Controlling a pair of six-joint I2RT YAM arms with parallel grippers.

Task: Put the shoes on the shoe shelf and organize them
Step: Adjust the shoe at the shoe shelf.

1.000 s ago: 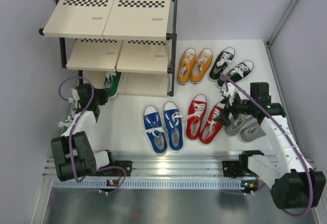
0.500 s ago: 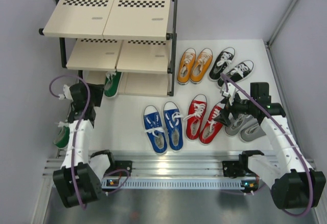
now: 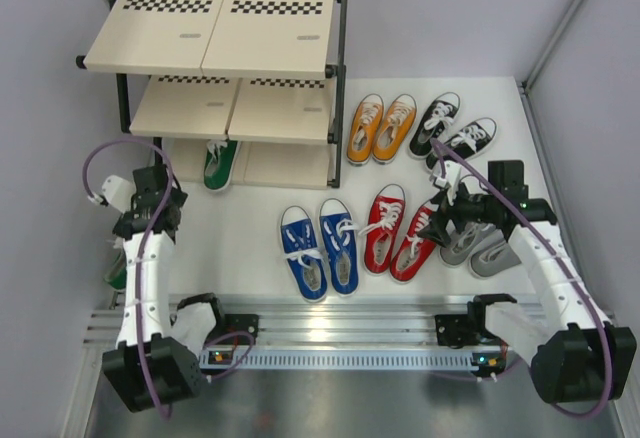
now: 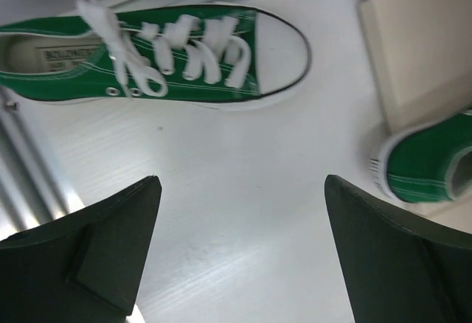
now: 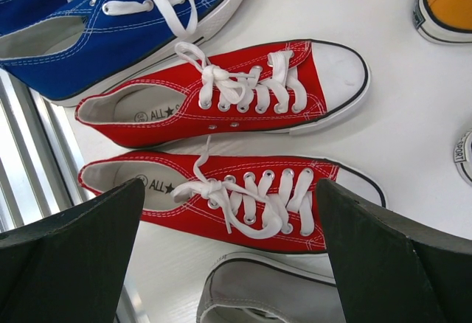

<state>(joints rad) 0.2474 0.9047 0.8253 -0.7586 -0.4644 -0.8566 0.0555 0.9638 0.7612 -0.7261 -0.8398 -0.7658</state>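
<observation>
Progress: early, by the look of it

Shelved so far: one green shoe (image 3: 218, 163), on the bottom tier of the shoe shelf (image 3: 220, 28), left half. No shoe seen on the top board; none on what shows of the middle board either

Second green shoe (image 4: 147, 61) lying on the bench (image 3: 250, 228), out to the left and well apart from its mate, mostly hidden behind the left arm in the top view. Upright on its sole, laces loose

Left fingers (image 4: 96, 256) spread wide, nothing between them, hovering near that loose green shoe but not touching it. Judged to be lining up for a pick

Right fingers (image 5: 66, 256) also spread wide and empty, hanging above the red pair (image 3: 395, 230), nearer shoe of the two roughly centred between them. No contact visible

On the bench, right of the shelf and in front of it:
- blue pair (image 3: 320, 248), side by side, just left of the red
- orange pair (image 3: 380, 128), close by the shelf's right post
- black pair (image 3: 455, 128), slightly splayed
- grey pair (image 3: 480, 248), partly under the right arm

Left to do, as judged: eleven of twelve shoes to shelve, green mate likely first, then five full pairs across three tiers
</observation>
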